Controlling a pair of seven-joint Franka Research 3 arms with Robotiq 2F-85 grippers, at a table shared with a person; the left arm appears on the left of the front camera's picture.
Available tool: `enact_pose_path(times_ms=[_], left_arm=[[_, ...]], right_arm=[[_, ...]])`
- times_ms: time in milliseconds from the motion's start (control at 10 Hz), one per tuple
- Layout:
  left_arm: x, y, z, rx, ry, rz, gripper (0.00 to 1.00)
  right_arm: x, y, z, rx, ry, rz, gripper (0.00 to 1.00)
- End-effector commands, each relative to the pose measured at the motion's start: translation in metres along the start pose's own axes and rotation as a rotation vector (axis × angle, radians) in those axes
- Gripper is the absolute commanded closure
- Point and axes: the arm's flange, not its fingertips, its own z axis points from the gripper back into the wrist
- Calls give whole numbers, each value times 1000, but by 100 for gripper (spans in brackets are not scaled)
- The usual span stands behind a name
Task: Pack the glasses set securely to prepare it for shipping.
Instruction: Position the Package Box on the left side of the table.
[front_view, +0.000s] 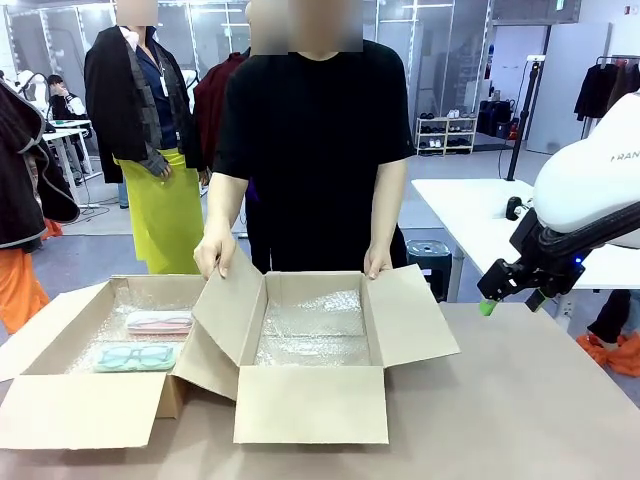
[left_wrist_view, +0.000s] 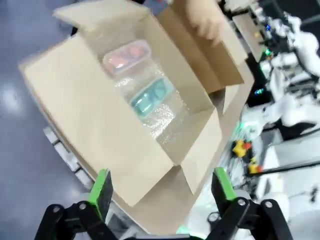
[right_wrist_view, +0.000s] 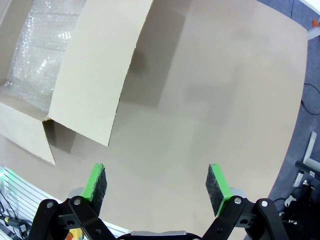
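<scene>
hovering right arm (front_view: 585, 190), fingers (right_wrist_view: 98, 182) spread above table (right_wrist_view: 210, 100), person's hands (front_view: 213, 258) holding box flaps (front_view: 232, 300)

Beyond my left gripper (left_wrist_view: 160, 192), its green pads glowing, the pale pink case (left_wrist_view: 126, 56) and the mint green case (left_wrist_view: 151, 97) are lying on shiny clear bubble wrap (left_wrist_view: 165, 117) in a tan cardboard box (left_wrist_view: 107, 135). Under my right gripper (right_wrist_view: 159, 187), the beige table (right_wrist_view: 215, 100) is showing plain.

Grey floor (front_view: 90, 250); white table (front_view: 470, 215) right; shoe rack (front_view: 445, 133) behind; glass partitions (front_view: 215, 30).
</scene>
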Motion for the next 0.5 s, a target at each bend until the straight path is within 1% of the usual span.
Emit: enact_pose_path(times_ms=[0, 100, 200, 300, 400], left_arm=[[-13, -72, -40, 96, -16, -210, 0], [-12, -104, -52, 114, 4, -308, 0], [-14, -128, -61, 147, 36, -378, 0], [-18, -151, -67, 157, 45, -437, 0], [-24, -169, -72, 213, 51, -488, 0]], right_arm=[[0, -1, 0, -4, -8, 11, 0], [0, -1, 0, -4, -8, 11, 0], [0, -1, 0, -4, -8, 11, 0], [0, -1, 0, -4, -8, 11, 0], [0, -1, 0, -4, -8, 11, 0]])
